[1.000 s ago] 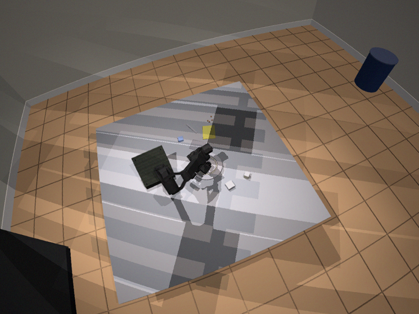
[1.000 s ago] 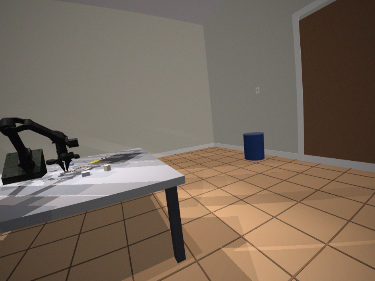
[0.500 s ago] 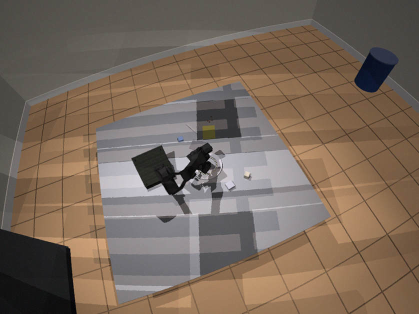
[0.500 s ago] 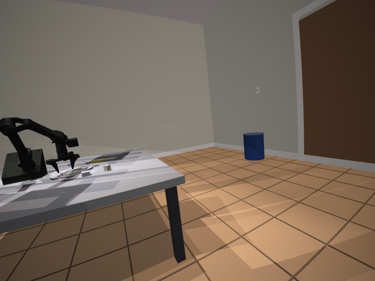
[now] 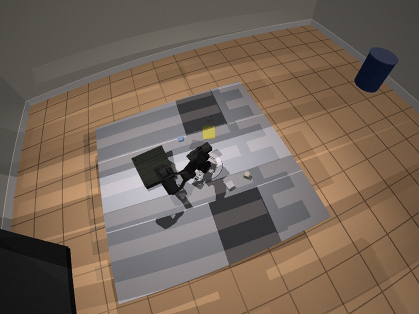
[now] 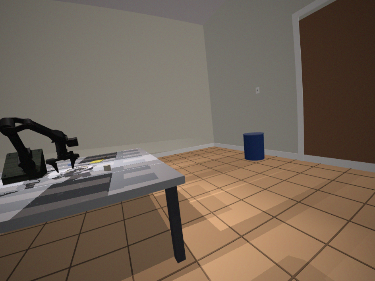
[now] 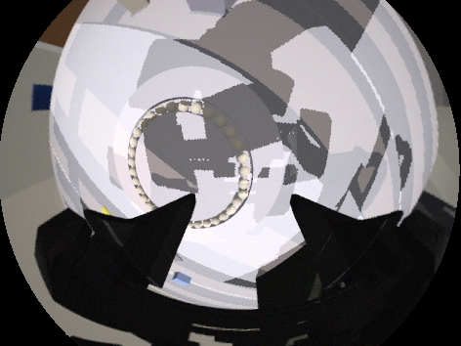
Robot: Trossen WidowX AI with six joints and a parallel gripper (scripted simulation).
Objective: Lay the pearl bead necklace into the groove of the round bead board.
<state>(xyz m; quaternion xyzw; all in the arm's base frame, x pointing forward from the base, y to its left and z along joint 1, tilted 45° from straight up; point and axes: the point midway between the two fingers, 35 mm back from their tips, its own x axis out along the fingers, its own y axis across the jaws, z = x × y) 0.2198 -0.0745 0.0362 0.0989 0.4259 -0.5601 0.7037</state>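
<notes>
In the wrist view, the hand (image 7: 244, 199) (image 6: 64, 170) stood empty with fingers wide apart, and the necklace (image 7: 244, 171) lay as a ring along the board's (image 7: 124, 109) groove, ahead and mostly to the picture's left of the hand's centre.

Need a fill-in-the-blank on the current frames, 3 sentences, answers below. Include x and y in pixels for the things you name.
The gripper (image 5: 205, 167) (image 6: 64, 170) (image 7: 244, 199) is ____, nothing between its fingers. The necklace (image 7: 243, 171) lies on the ____ bead board (image 5: 221, 166) (image 7: 125, 142). The drum standing on the floor (image 5: 315, 260) (image 6: 272, 241) is ____.

Missing words: open; round; blue
</notes>
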